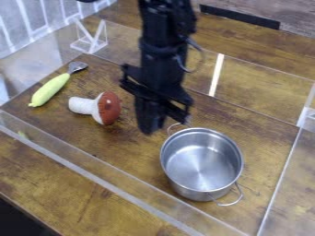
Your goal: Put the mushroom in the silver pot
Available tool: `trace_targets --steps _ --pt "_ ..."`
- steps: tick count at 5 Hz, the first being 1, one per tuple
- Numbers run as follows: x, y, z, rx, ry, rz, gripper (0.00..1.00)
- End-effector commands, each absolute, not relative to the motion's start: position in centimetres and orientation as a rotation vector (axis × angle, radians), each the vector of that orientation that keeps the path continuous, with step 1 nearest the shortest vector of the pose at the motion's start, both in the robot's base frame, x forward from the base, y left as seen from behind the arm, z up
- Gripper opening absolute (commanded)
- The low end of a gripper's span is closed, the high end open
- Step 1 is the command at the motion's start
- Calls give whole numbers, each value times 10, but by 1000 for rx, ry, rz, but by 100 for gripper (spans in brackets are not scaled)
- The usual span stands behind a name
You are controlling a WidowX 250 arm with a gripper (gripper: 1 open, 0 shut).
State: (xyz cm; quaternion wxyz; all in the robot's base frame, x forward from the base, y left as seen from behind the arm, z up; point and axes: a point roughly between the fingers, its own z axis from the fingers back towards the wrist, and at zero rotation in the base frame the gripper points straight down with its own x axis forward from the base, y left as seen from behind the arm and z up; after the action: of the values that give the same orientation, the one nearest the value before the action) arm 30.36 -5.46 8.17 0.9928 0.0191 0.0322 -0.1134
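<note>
Spanning wooden tabletop [74, 198], clear-walled tray [123, 198]; claw [153, 126] pressed together, empty.

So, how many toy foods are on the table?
2. The mushroom lies on its side left of the gripper. The corn lies further left, near the edge. None shows in the pot; the arm may hide others.

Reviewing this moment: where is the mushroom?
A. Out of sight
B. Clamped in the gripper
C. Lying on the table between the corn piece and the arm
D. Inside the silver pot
C. The mushroom lies on its side on the table, left of the gripper, which carries nothing; the silver pot is empty.
</note>
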Motion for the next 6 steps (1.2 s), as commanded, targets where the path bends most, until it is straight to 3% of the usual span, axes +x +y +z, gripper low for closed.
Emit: trace_targets --steps 1,2,6 --pt "307 -68 112 35 -34 -214 0" --pt "314 -54 111 42 -28 -166 100" --pt "329 31 105 117 -35 -215 100"
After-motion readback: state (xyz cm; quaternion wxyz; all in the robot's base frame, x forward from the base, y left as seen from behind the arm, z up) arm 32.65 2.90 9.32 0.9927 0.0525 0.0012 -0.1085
